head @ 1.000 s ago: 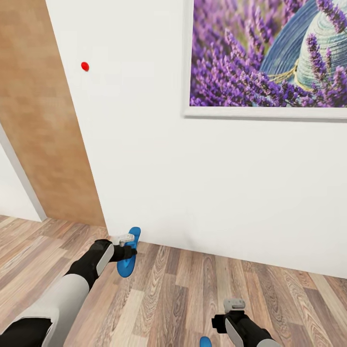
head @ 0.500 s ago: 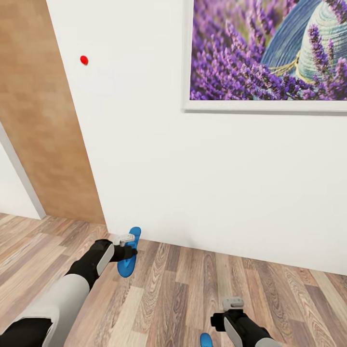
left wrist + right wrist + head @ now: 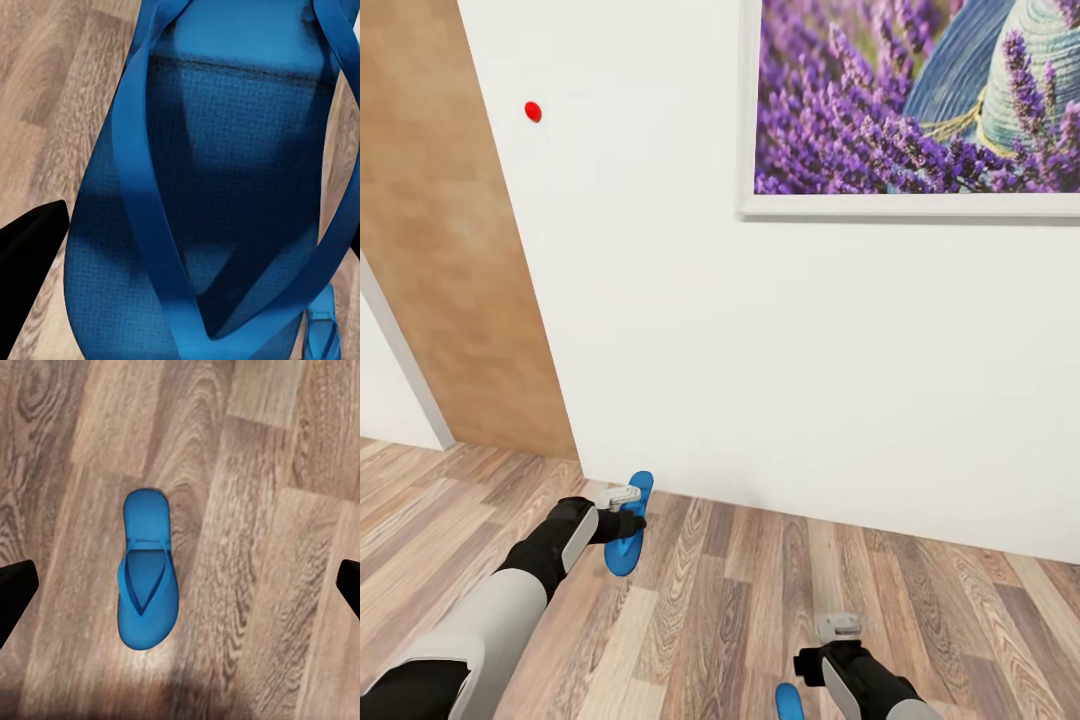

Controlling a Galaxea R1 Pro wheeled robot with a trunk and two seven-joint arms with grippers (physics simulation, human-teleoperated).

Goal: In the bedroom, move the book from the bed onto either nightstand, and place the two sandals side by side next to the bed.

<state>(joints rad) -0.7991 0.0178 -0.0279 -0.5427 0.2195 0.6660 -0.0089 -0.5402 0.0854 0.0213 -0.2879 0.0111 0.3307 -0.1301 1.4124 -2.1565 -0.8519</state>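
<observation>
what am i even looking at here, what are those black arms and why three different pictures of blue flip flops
These are simulator renders from a wheeled robot with two arms. The big picture comes from a camera on its head, looking down at a wooden floor, a white wall, a framed lavender picture and a wooden door.

The left gripper is closed on one blue sandal, held off the floor. The left wrist camera sits right by that gripper, so the sandal looks huge.

The right gripper is open, holding nothing. Its wrist camera looks straight down at the second sandal, lying flat on the floor; the head camera catches its tip at the bottom edge.
</observation>
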